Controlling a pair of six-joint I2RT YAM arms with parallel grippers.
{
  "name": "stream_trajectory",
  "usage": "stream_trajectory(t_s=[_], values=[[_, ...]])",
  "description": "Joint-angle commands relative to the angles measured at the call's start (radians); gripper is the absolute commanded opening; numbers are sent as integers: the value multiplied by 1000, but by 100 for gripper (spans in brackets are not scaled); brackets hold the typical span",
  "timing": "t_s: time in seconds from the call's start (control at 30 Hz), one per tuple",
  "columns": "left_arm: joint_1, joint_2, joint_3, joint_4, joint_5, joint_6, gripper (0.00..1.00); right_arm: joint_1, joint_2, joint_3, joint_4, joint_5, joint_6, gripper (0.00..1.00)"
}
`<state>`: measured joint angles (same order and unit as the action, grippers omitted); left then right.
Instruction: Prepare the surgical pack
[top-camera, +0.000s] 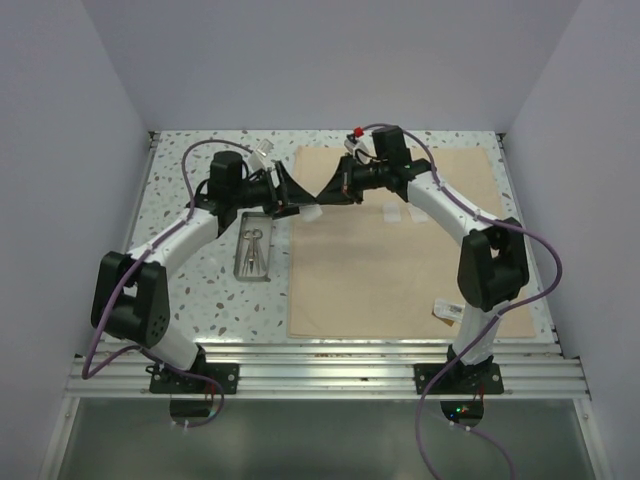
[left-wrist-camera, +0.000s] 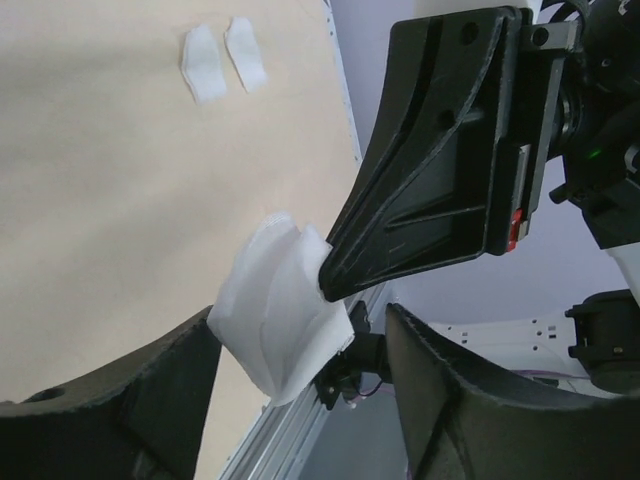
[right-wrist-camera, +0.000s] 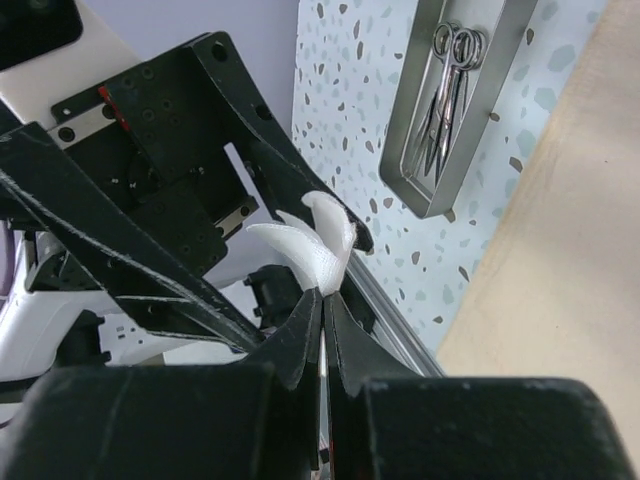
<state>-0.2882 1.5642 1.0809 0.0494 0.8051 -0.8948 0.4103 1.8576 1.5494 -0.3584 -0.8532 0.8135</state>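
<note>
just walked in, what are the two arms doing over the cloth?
The right gripper is pinched shut on a white gauze square, held up near the tan cloth's left edge. The left gripper stands open on either side of it, so this looks like a handover. Two more gauze squares lie on the cloth. The steel instruments sit in the tray to its left.

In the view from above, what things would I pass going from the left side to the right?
Grey metal tray holding scissors → gauze piece pinched by the right gripper → two gauze squares on the tan cloth → small white packet.
</note>
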Motion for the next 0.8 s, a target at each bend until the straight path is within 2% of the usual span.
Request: stream_trajectory(t_s=[0.0,0.17,0.2,0.27,0.3,0.33,0.37,0.43,0.47,0.5,0.63,0.67,0.77], values=[[12,-35,-22,50,19,-21,67,1,-58,-2,49,-40,32,0],[32,-43,-27,3,9,-6,40,4,-55,0,50,-37,32,0],[34,-44,-27,-3,8,-1,29,7,-52,-2,50,-38,33,0],[41,-46,-26,-16,6,8,17,12,-51,0,52,-38,30,0],[43,-49,-22,-23,3,11,4,12,-46,1,49,-38,29,0],[50,-47,-19,-35,-6,34,0,13,-43,6,35,-34,23,9],[52,-47,-9,-121,-36,58,0,12,-40,18,0,-6,-20,18],[66,-30,43,-222,-75,162,0,12,-17,92,-189,55,-106,36],[70,-20,88,-344,-124,203,0,10,-5,119,-255,98,-191,39],[75,5,108,-409,-147,244,0,4,5,167,-368,176,-227,41],[106,75,188,-737,-338,440,0,-13,25,187,-476,289,-319,46],[112,89,204,-776,-416,462,0,-19,26,183,-482,295,-330,46],[130,119,194,-821,-481,523,0,-24,35,164,-499,306,-355,47]])
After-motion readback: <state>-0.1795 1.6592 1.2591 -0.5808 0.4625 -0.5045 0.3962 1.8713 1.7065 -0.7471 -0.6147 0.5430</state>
